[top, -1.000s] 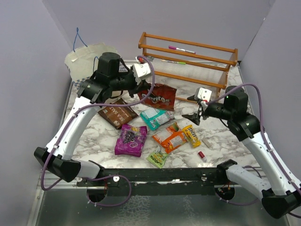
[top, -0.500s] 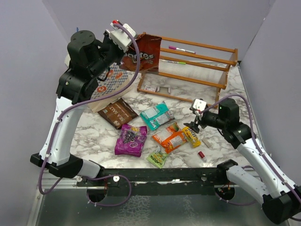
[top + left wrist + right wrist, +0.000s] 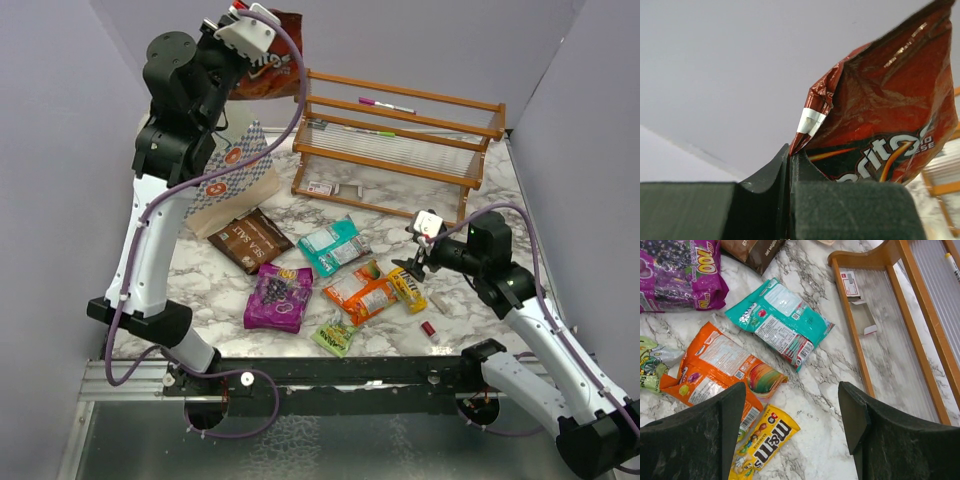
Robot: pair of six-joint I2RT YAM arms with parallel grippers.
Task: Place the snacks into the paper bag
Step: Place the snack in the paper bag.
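My left gripper (image 3: 236, 16) is shut on a corner of the red packet (image 3: 272, 55) and holds it high at the back left, above the checked paper bag (image 3: 245, 185). In the left wrist view the fingers (image 3: 765, 175) pinch the packet's (image 3: 880, 110) sealed corner. On the marble lie the brown (image 3: 250, 240), teal (image 3: 333, 246), purple (image 3: 279, 297), orange (image 3: 360, 292), yellow (image 3: 407, 288) and light-green (image 3: 335, 335) packets. My right gripper (image 3: 412, 262) is open and empty well above the yellow packet (image 3: 762, 442).
A wooden rack (image 3: 400, 130) stands at the back right, with a pen on top. A tiny red cylinder (image 3: 428, 328) and a beige stick (image 3: 438, 303) lie right of the yellow packet. Purple walls close in on three sides.
My left arm has lifted the red packet off the table, up and to the back left, uncovering the bag. My right gripper has come down and nearer, over the yellow packet.
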